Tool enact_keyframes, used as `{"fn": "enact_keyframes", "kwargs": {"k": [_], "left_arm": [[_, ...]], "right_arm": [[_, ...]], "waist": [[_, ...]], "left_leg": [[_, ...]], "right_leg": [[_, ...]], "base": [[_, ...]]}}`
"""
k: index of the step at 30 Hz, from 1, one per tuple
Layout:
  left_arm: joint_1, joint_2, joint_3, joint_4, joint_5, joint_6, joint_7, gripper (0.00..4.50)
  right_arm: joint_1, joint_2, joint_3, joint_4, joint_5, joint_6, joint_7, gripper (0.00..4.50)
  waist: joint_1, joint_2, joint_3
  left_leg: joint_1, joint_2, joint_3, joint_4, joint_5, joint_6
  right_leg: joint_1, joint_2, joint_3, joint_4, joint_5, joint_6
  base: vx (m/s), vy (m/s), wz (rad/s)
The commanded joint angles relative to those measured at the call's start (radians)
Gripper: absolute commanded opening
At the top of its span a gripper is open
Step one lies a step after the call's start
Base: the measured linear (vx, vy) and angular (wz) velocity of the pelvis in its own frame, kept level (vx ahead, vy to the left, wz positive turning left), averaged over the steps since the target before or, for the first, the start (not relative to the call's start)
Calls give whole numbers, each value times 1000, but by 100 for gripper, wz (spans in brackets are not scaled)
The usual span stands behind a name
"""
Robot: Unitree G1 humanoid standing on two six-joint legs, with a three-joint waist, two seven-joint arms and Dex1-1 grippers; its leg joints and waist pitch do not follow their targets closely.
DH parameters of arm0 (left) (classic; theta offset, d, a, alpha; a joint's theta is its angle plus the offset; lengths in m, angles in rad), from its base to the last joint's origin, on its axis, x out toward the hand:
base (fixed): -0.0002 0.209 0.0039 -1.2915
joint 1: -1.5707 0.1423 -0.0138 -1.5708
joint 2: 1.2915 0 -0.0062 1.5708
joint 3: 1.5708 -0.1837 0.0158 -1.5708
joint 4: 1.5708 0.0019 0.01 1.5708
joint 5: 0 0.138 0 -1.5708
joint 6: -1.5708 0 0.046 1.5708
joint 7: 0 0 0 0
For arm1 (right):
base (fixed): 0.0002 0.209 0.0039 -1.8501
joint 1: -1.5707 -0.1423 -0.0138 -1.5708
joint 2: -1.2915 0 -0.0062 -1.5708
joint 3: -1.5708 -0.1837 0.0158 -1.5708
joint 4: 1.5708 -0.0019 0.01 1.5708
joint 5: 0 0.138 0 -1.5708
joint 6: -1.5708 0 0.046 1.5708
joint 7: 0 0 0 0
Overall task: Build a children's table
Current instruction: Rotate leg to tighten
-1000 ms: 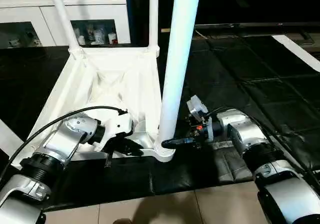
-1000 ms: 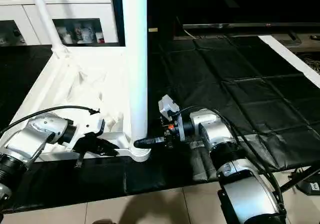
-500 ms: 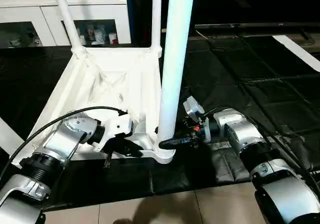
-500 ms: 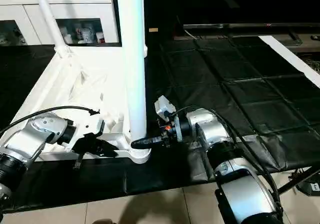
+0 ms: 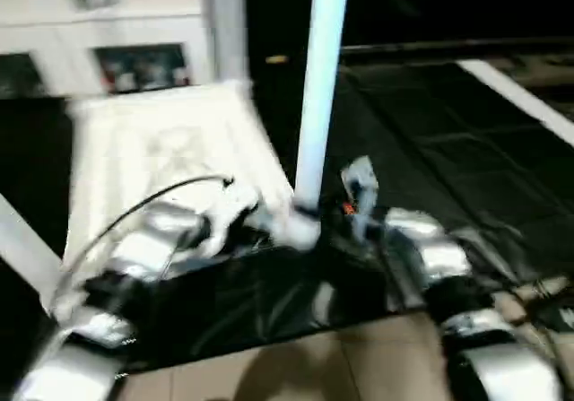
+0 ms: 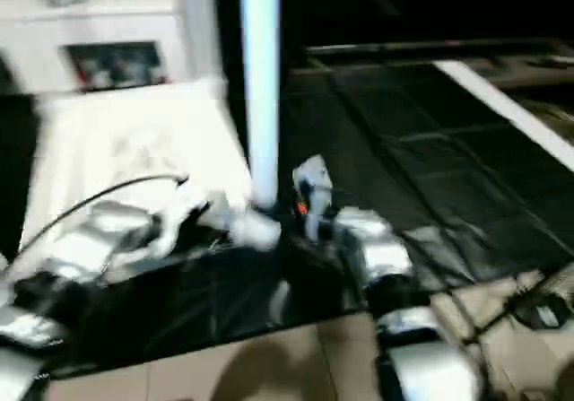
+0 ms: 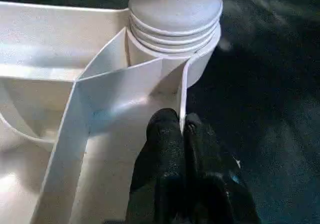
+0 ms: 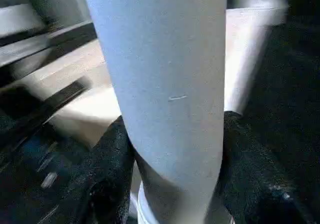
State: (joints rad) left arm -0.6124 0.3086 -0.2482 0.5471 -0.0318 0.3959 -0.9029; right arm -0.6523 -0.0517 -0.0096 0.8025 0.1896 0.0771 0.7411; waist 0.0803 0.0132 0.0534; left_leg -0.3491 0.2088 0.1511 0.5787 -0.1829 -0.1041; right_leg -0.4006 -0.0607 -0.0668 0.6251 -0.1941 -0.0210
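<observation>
Tabletop (image 5: 170,150) lies upside down on black mat (image 5: 430,141), ribs up. One leg (image 5: 318,96) stands upright in near corner socket (image 7: 175,23). R gripper (image 8: 172,149) fingers clamp both sides of that leg, low down. L gripper (image 7: 180,129) pinched shut on the thin rim wall (image 7: 182,91) just beside the socket.

upside-down white table (image 5: 152,150), leg (image 5: 318,87) upright

White glass-door cabinet (image 5: 126,47) at the back, black quilted mat (image 5: 430,141) spread across a work table, beige floor tiles (image 5: 296,365) nearest the camera.
</observation>
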Motion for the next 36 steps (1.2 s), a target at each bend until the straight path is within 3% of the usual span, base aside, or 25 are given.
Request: {"fn": "enact_keyframes", "kwargs": {"k": [1, 2, 3, 5, 6, 9, 10, 11, 12, 15, 17, 22, 26, 27, 28, 30, 32, 36], "left_arm": [[-60, -65, 19, -13, -11, 17, 85, 0], [-74, -87, 20, -6, 1, 27, 122, 0], [-86, -101, 20, 4, 9, 27, 146, 0], [-86, -102, 20, 4, 9, 28, 147, 0], [-99, -114, 14, 9, 19, 28, 167, 0], [-99, -110, 7, -4, 28, 29, 157, 0], [-97, -107, 6, -7, 29, 28, 152, 0], [-88, -94, 2, -19, 29, 27, 131, 0], [-82, -84, -4, -26, 30, 22, 117, 0], [-64, -59, -16, -39, 30, 11, 78, 0], [-46, -34, -24, -48, 32, 6, 45, 0], [-21, 25, -36, -57, 24, -25, -29, 0], [-9, 62, -37, -57, 21, -40, -78, 0], [-1, 84, -43, -57, 22, -77, -118, 0], [7, 104, -48, -60, 18, -91, -155, 0], [34, 145, -65, -73, 5, -168, -254, 0], [53, 173, -77, -92, -6, -175, -315, 0], [64, 225, -126, -90, 27, -255, -386, 0]], "right_arm": [[-13, 85, 24, 82, -17, 72, -131, 204], [-34, 110, 9, 112, -16, 71, -212, 204], [-53, 126, -3, 140, -10, 64, -257, 204], [-55, 127, -3, 142, -10, 63, -260, 204], [-79, 148, -10, 170, -9, 39, -297, 260], [-86, 153, -11, 171, -23, 16, -300, 280], [-86, 152, -13, 170, -22, 16, -297, 280], [-82, 144, -17, 162, -21, 15, -282, 296], [-75, 136, -14, 152, -27, 9, -274, 310], [-47, 105, 10, 120, -54, -20, -225, 328], [-15, 64, 30, 82, -67, -51, -151, 352], [40, -26, 49, -5, -23, -69, 51, 384], [67, -90, 63, -54, -5, -74, 184, 417], [70, -119, 67, -70, 3, -73, 247, 428], [69, -145, 70, -80, 8, -71, 299, 438], [57, -185, 80, -88, 18, -57, 393, 448], [44, -208, 95, -90, 23, -43, 458, 449], [0, -217, 131, -75, 31, -12, 588, 449]], "waist": [[1, 3, -47], [-1, 10, -42], [-12, 6, -43], [-16, 7, -44], [-16, 5, -45], [-18, 7, -55], [-17, 8, -55], [-15, 5, -63], [-15, 7, -67], [-13, 11, -72], [-11, 12, -73], [-4, 13, -65], [6, 14, -67], [10, 23, -68], [10, 17, -69], [14, 17, -70], [14, 17, -71], [21, 16, -68]], "left_leg": [[-8, 5, -1, -74, -267, -7], [-9, 5, -3, -76, -267, -8], [-7, 3, -3, -76, -282, -9], [-8, 3, -2, -75, -275, 4], [-11, 5, -1, -76, -264, 8], [-13, 10, 1, -73, -197, 22], [-13, 9, 3, -71, -183, 25], [-9, 10, 6, -67, -146, 34], [-13, 10, 6, -66, -101, 46], [-13, 10, 8, -59, -58, 71], [-13, 12, 9, -59, -74, 75], [-9, 15, 11, -63, -151, 63], [-6, 18, 11, -64, -156, 54], [-4, 18, 10, -62, -156, 51], [-6, 18, 10, -61, -154, 56], [-8, 18, 11, -59, -147, 67], [-9, 19, 11, -58, -134, 70], [-5, 21, 12, -60, -160, 70]], "right_leg": [[44, -74, 40, -115, -502, -100], [41, -73, 40, -114, -489, -102], [38, -70, 38, -116, -475, -110], [41, -70, 41, -114, -434, -123], [43, -71, 42, -112, -407, -130], [51, -69, 44, -93, -224, -190], [51, -70, 43, -93, -203, -196], [54, -69, 44, -84, -127, -217], [61, -67, 42, -75, -45, -234], [65, -69, 41, -67, 64, -265], [67, -72, 41, -67, 60, -271], [67, -70, 43, -80, -59, -252], [63, -70, 44, -80, -75, -254], [63, -71, 44, -78, -70, -256], [67, -68, 43, -76, -46, -259], [67, -67, 41, -73, -24, -265], [67, -66, 40, -69, -14, -271], [60, -69, 39, -73, -65, -274]], "base": [[0, 0, 0], [0, 0, 0], [0, 0, 0], [0, 0, 0], [0, 0, 0], [0, 0, 0], [0, 0, 0], [59, 6, 2], [57, 5, 1], [19, 2, 0], [0, 0, 0], [0, 0, 0], [0, 0, 0], [0, 0, 0], [0, 0, 0], [0, 0, 0], [0, 0, 0], [0, 0, 0]]}}
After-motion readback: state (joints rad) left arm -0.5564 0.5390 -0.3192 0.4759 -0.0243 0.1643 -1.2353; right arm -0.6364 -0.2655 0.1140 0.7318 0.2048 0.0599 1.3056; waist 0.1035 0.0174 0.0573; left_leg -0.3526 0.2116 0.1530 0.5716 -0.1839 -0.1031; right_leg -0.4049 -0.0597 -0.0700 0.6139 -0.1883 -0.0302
